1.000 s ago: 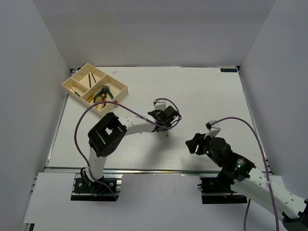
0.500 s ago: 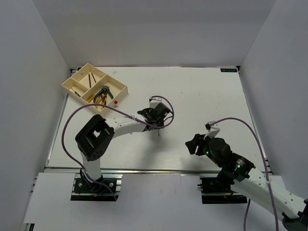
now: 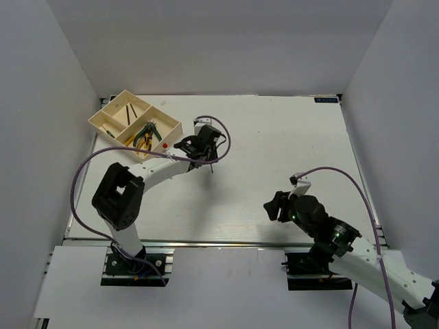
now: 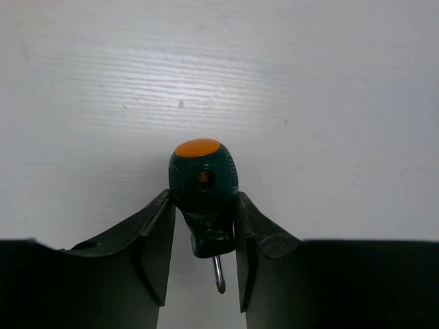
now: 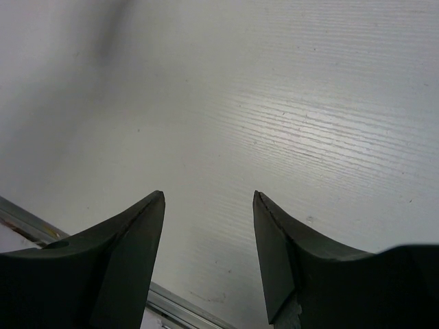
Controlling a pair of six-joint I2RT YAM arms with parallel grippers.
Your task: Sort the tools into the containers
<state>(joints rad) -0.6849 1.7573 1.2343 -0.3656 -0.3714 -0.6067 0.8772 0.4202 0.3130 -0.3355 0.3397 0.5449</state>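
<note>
**A:** What's on your screen?

**B:** From above, the table [image 3: 274, 137] fills the middle. The tray [image 3: 106, 107] sits at its upper-left corner, turned diagonally.

**A:** What's in it?

**B:** I see pliers [image 3: 145, 133] with green and yellow handles in the lower-right compartment. The upper-left compartments hold thin dark tools [image 3: 128, 113], too small for me to name. A red knob [image 3: 165, 145] shows at the tray's lower-right wall. I can't tell whether it's inside or just outside.

**A:** The arms?

**B:** My left gripper [image 4: 204, 199] is clamped on the screwdriver [image 4: 204, 179], with a pad on either side of the green handle. The metal tip is at the far end and the orange cap is nearer the camera. From above it's left of centre, just right of the tray and not over it.

**A:** And the right?

**B:** My right gripper [image 5: 208, 205] is lower right of centre, jaws apart. I see only table between them.
</note>
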